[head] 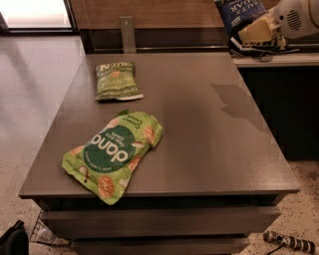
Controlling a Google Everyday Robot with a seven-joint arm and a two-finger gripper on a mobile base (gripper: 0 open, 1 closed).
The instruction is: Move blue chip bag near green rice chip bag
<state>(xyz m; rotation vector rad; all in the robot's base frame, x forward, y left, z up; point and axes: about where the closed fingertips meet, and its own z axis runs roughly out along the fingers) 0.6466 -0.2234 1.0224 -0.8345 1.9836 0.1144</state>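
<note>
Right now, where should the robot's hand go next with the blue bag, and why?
Probably carry it toward the near left: the gripper holds the blue chip bag aloft beyond the far right corner of the table, while the green rice chip bag lies near the front left edge.

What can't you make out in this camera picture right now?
Blue chip bag: camera view, top cut off by the upper edge; the end effector, at top right, overlaps its lower edge.
Arm: cut off by the right edge.
Small dark-green bag: lettering too blurred to read.
Green rice chip bag: small print too small to read.
</note>
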